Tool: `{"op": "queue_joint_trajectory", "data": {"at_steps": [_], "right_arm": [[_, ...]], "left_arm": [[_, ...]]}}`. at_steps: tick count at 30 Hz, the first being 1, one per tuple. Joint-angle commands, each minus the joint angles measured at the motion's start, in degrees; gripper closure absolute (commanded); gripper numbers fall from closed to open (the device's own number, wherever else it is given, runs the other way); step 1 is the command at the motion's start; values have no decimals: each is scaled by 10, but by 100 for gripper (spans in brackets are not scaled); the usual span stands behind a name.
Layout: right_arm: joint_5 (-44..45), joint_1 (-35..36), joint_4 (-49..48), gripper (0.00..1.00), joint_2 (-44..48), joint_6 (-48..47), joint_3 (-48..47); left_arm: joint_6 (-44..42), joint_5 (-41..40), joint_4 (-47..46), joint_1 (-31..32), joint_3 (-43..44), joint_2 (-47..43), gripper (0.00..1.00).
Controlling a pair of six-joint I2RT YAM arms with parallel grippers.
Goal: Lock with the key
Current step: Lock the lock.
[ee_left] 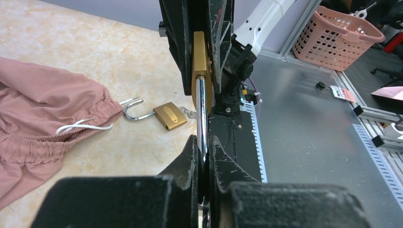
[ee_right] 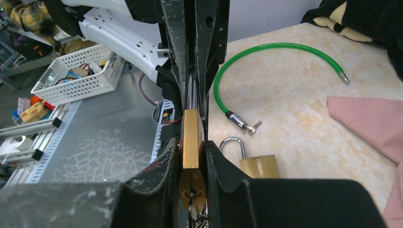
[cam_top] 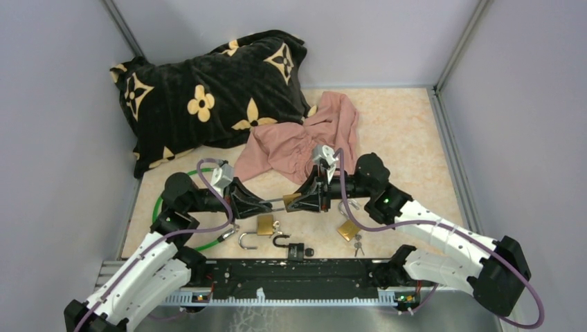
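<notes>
A brass padlock [cam_top: 290, 200] hangs in the air between my two grippers, above the table. My left gripper [ee_left: 204, 153] is shut on its silver shackle [ee_left: 201, 111], which runs up into the brass body [ee_left: 200, 57]. From the opposite side my right gripper [ee_right: 191, 153] is shut on that brass body [ee_right: 190, 135], fingers pressed against both flat faces. The key [ee_right: 191, 195] sits in the keyhole at the body's bottom end, with its ring hanging below. In the top view the left gripper [cam_top: 268, 205] and the right gripper [cam_top: 296, 200] meet tip to tip.
Several other padlocks lie near the front edge: a brass one [cam_top: 265, 224], a black one [cam_top: 296, 249], a brass one with keys [cam_top: 348, 230]. A green cable lock [cam_top: 181, 238] lies at the left. A pink garment [cam_top: 304, 138] and a black pillow [cam_top: 208, 90] fill the back.
</notes>
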State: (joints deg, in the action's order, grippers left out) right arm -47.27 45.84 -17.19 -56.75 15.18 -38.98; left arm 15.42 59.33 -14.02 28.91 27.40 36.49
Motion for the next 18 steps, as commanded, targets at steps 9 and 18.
{"op": "queue_joint_trajectory", "data": {"at_steps": [9,18], "right_arm": [[62,29,-207,100,-19,67,52],[107,37,-261,100,-50,87,69]], "left_arm": [[77,-6,-164,54,4,40,100],[103,-37,-211,61,8,52,100]]}}
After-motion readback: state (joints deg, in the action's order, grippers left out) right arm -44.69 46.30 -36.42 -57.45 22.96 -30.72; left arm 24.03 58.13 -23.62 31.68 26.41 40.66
